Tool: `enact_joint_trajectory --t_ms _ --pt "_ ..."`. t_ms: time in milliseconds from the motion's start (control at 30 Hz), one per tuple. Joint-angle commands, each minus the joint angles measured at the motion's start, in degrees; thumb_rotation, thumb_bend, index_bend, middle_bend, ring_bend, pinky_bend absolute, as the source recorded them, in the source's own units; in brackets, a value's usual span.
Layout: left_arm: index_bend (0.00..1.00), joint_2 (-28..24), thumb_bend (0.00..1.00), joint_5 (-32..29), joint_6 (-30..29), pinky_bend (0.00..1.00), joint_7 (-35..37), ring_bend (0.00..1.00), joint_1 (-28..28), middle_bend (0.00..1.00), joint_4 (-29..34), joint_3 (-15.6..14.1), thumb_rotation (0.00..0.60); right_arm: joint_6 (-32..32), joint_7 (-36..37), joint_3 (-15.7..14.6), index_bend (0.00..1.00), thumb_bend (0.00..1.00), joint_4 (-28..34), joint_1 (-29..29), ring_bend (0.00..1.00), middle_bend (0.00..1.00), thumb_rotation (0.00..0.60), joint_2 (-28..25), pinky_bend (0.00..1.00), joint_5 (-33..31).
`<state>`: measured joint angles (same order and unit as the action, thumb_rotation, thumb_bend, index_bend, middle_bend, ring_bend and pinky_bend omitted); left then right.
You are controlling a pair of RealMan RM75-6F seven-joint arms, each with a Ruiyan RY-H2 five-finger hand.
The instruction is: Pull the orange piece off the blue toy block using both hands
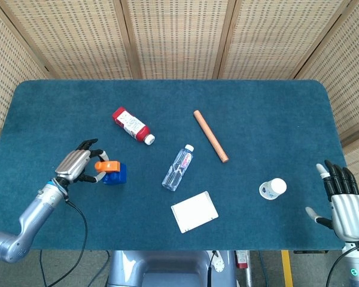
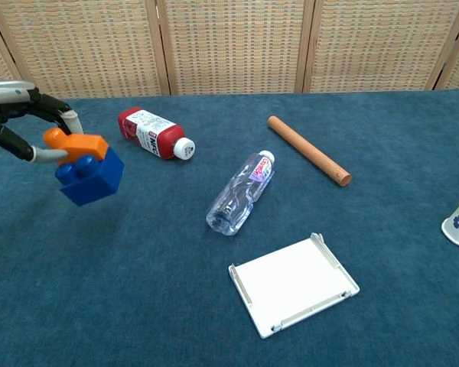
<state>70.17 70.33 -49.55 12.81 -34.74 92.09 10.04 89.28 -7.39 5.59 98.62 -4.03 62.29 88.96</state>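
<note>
The blue toy block (image 1: 115, 174) (image 2: 92, 177) hangs above the table with the orange piece (image 1: 107, 166) (image 2: 78, 146) still stuck on top of it. My left hand (image 1: 78, 164) (image 2: 27, 126) pinches the orange piece from the left and holds both pieces in the air, tilted. My right hand (image 1: 345, 205) stands at the table's right front edge with its fingers spread and nothing in it; the chest view does not show it.
A red bottle (image 1: 131, 125) lies behind the block. A clear water bottle (image 1: 178, 168), a wooden rod (image 1: 210, 136), a white flat tray (image 1: 194, 211) and a small white cup (image 1: 271, 189) lie across the middle and right.
</note>
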Motion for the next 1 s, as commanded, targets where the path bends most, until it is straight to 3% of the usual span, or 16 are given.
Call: enact_joint_trajectory --t_ms 33,133,300,600,800,1000 --pt "0.59 0.0 0.42 8.5 -6.4 0.0 32.3 0.0 4.7 0.55 0.6 4.5 0.6 -0.5 0.2 0.2 0.0 0.0 -0.3 -0.5 0.0 0.0 0.6 0.3 0.0 0.0" --pt "0.59 1.5 0.42 12.1 -7.7 0.0 47.5 0.0 4.5 0.55 -1.2 4.9 0.6 -1.6 1.0 0.6 0.0 0.0 -1.0 -1.6 0.0 0.0 0.6 0.7 0.0 0.2" --pt "0.59 5.0 0.42 13.6 -7.8 0.0 58.3 0.0 2.5 0.55 -3.0 5.3 0.6 -3.8 5.4 1.5 0.0 0.0 -3.7 -4.8 0.0 0.0 0.6 0.9 0.0 2.7" --pt "0.59 13.5 0.44 10.6 -4.5 0.0 63.7 0.0 -2.9 0.53 -3.3 7.4 0.6 -8.0 16.4 3.9 0.0 0.0 -7.5 -12.6 0.0 0.0 0.6 0.1 0.0 7.6" --pt "0.59 18.9 0.46 8.0 -1.3 0.0 62.2 0.0 -7.5 0.53 -4.7 9.4 0.6 -11.7 21.2 5.7 0.0 0.0 -7.1 -18.4 0.0 0.0 0.6 -0.1 0.0 9.6" --pt "0.59 22.5 0.48 2.7 2.4 0.0 60.4 0.0 -11.3 0.53 -5.6 12.5 0.6 -12.0 24.4 7.8 0.0 0.0 -8.9 -23.3 0.0 0.0 0.6 3.3 0.0 10.7"
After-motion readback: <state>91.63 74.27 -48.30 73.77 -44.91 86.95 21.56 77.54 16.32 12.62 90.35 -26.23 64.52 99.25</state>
